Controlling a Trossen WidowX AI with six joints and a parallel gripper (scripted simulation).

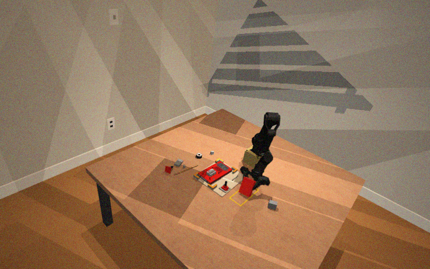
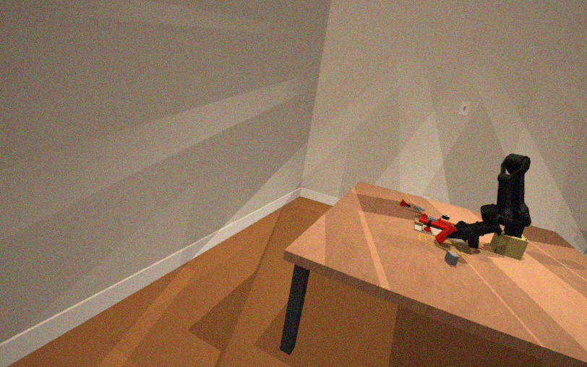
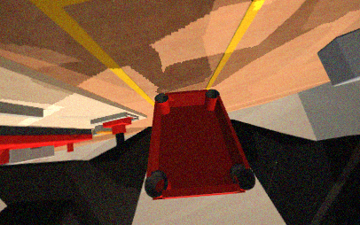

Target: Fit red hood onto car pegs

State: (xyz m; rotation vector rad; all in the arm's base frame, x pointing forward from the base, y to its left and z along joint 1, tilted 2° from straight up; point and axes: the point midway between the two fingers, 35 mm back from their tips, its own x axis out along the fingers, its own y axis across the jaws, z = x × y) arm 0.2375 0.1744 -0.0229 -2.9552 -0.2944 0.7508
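Note:
My gripper is shut on the red hood. It holds the hood tilted, a little above the table, over the yellow outlined square. In the wrist view the hood's hollow underside faces the camera, with a dark hole in each corner boss. The red car chassis sits in its pale jig to the left of the hood, with the grey engine block on its deck. The pegs are too small to make out.
A grey cube lies right of the yellow square. A small red stand sits on the jig's near corner. A red block, grey bits, a rod and a black ring lie left of the jig. The arm's tan base block is behind.

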